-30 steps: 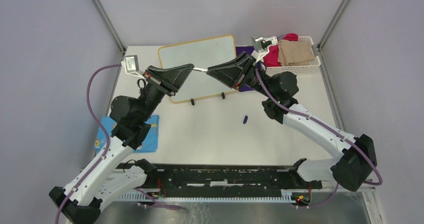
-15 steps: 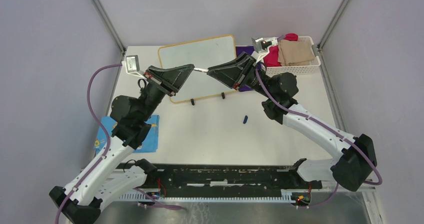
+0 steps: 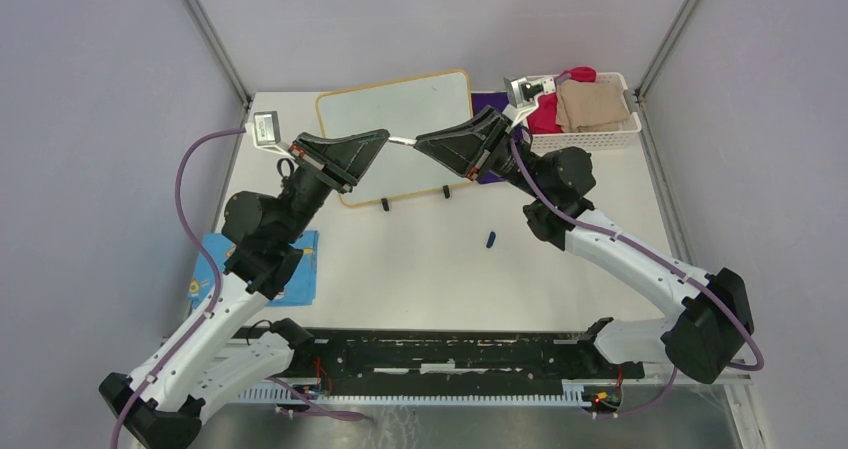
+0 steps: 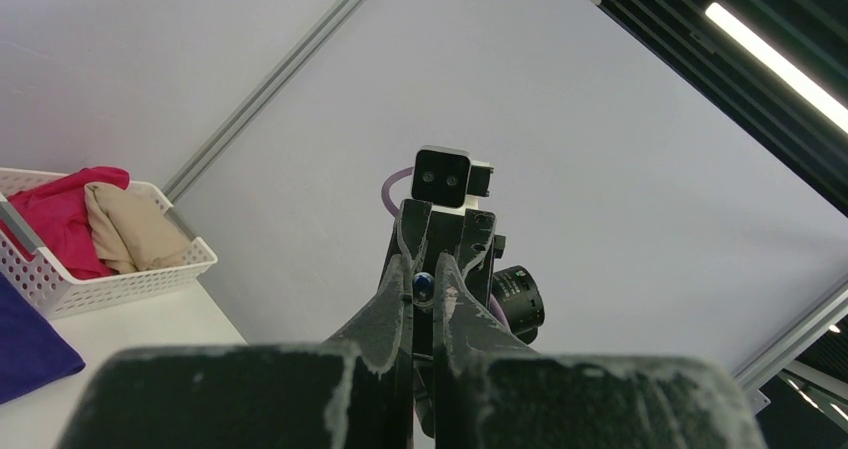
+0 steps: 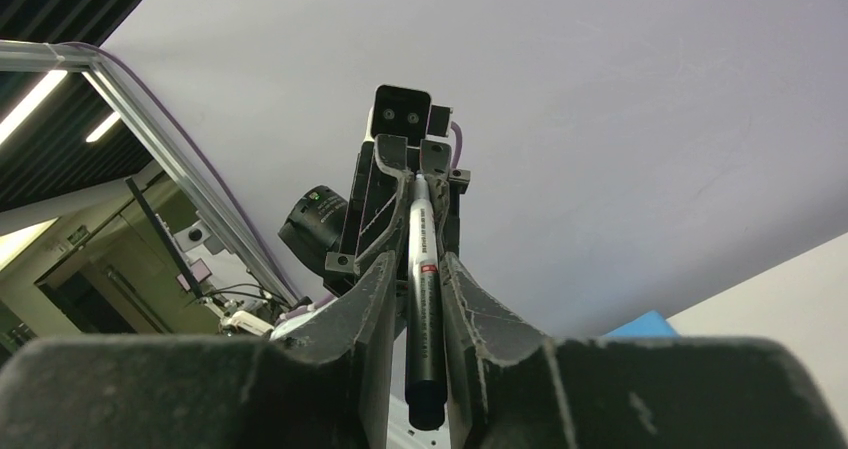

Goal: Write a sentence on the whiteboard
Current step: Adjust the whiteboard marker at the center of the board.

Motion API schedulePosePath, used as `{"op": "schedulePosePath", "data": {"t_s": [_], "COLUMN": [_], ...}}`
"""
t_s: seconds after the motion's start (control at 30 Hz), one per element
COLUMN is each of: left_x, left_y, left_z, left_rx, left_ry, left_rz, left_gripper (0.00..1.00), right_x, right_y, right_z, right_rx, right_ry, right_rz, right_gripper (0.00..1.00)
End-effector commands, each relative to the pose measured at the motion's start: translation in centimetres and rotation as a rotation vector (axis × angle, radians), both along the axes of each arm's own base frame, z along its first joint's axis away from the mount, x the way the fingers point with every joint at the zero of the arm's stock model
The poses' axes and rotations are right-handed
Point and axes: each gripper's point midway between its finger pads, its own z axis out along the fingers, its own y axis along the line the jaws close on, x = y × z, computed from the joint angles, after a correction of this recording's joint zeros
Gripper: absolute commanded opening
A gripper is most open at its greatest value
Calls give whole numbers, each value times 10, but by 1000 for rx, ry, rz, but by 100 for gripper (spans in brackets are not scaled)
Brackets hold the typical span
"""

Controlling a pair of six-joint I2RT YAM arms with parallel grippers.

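Observation:
The whiteboard (image 3: 420,104) lies flat at the back of the table, tan-framed, and its visible surface is blank; no sentence shows on it. My two grippers face each other above its near edge, with a marker (image 3: 401,139) between them. The left gripper (image 3: 384,137) is shut on the marker's blue end (image 4: 423,287). The right gripper (image 3: 419,141) is part open around the marker's barrel (image 5: 422,299), which runs out beyond the fingers. A small blue cap (image 3: 491,239) lies on the table, nearer than the board.
A white basket (image 3: 600,134) with pink and tan cloths stands at the back right. A purple cloth (image 3: 488,101) lies beside the board's right end. A blue booklet (image 3: 300,269) lies at the left under my left arm.

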Motion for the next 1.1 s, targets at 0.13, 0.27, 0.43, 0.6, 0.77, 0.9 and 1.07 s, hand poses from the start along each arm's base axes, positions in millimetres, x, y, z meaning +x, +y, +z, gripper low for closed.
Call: {"op": "schedulePosePath", "data": {"t_s": [0.13,0.27,0.43,0.6,0.77,0.9,1.07], "left_x": [0,0,1,1,2,3,5], "left_y": [-1,-1,-2,-1,-1,0,-1], "left_z": [-5,-5,-8,-9,-9,-9,-11], "left_rx": [-5,-5,-4,-5,-4,-3,5], "left_ry": [17,18,25,26,27,26,33], "left_rz": [-13,-12,-13,-7,-4,0,4], "left_gripper": [2,2,2,2,2,2,2], "right_x": [-11,-10,-7,-4,-5,-8,-12], "right_y": [-11,-12,-12,-11,-11,-10,-10], "right_z": [25,25,23,20,20,19,20], "right_rx": [88,89,87,84,85,84,86], "right_ry": [-59,-55,-43,-31,-34,-38,-61], "right_rz": [-2,-7,-15,-24,-19,-3,12], "right_gripper": [28,28,28,27,22,20,7]}}
